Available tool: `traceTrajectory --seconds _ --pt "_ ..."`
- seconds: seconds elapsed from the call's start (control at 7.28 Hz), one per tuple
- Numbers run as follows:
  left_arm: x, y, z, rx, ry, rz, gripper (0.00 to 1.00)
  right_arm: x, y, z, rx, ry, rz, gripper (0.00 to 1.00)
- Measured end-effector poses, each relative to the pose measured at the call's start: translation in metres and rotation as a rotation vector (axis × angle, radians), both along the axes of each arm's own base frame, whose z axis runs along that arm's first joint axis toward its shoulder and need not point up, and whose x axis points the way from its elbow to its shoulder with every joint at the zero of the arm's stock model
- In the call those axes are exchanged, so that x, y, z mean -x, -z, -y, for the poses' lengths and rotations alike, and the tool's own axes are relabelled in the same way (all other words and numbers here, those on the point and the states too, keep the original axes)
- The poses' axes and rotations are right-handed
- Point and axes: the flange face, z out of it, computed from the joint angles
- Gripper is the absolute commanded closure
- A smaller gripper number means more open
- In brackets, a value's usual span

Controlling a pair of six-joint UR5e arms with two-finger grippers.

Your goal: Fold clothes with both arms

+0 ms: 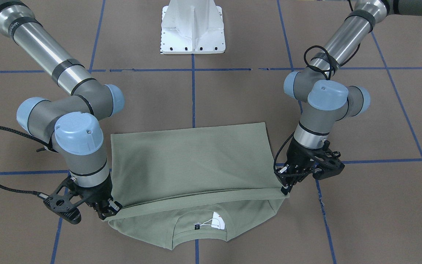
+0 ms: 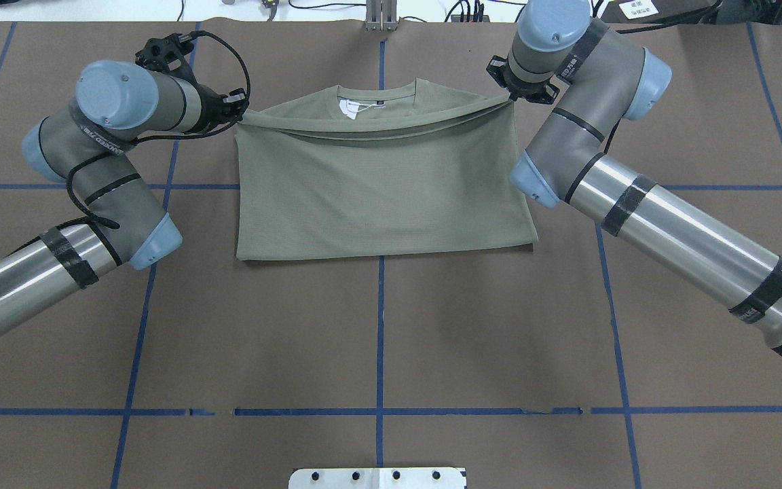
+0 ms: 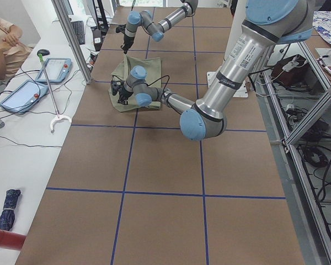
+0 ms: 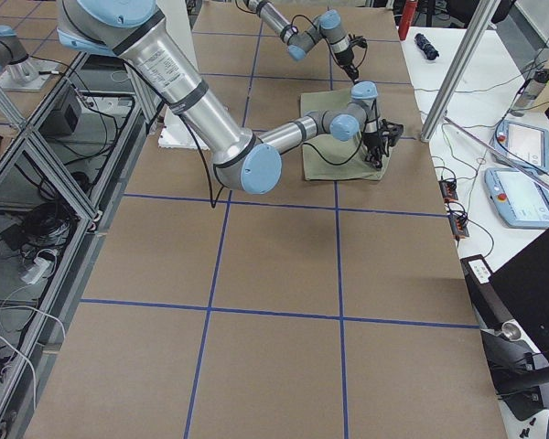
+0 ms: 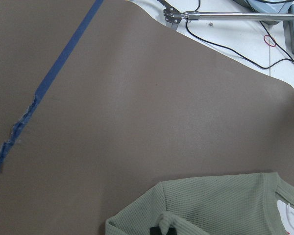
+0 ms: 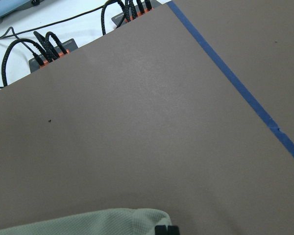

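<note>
**Both grippers clamping the ends of the shirt's turned-over edge**

The sage-green shirt (image 1: 192,161) is lying on the brown table (image 1: 240,95), midway between the two arms. Its lower half is doubled over the chest, so the turned-over edge is running across just short of the collar. The left gripper (image 1: 285,186) is clamping one end of that edge, its fingers pressed together on the cloth. The right gripper (image 1: 109,209) is pinching the other end in the same way. The edge is stretching between them, raised a little above the layer beneath, and each gripper is sitting just outside the shirt's side.

Past the edge, on the side away from the robot, the collar is showing. The white hang tag (image 1: 218,221) and dark neck label (image 1: 197,227) are lying inside it. The fold nearest the robot is resting flat on the table. In both wrist views the black fingertips are meeting at the bottom of the frame, with green knit against them.
</note>
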Motion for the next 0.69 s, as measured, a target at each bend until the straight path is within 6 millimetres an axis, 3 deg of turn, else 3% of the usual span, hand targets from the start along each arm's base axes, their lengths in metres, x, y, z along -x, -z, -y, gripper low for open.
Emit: traceTrajectory --seconds 0.14,0.27,0.41,0.55,0.69 --pt "-0.001 -0.008 0.002 -0.007 -0.002 0.006 1.00 0.004 -0.004 0.002 -0.004 0.002 0.003 1.00" --pt "-0.002 -0.012 0.004 -0.010 -0.003 0.009 0.93 0.007 -0.007 0.003 -0.007 0.003 0.006 1.00" --pt "-0.002 -0.014 0.004 -0.011 -0.003 0.011 0.90 0.008 -0.008 0.004 -0.009 0.004 0.007 0.86" --pt "-0.002 -0.016 0.004 -0.014 -0.003 0.010 0.78 0.008 -0.008 0.004 -0.011 0.004 0.009 0.55" --pt "-0.001 -0.019 0.004 -0.020 -0.003 0.005 0.67 0.009 -0.007 0.004 -0.012 0.005 0.010 0.43"
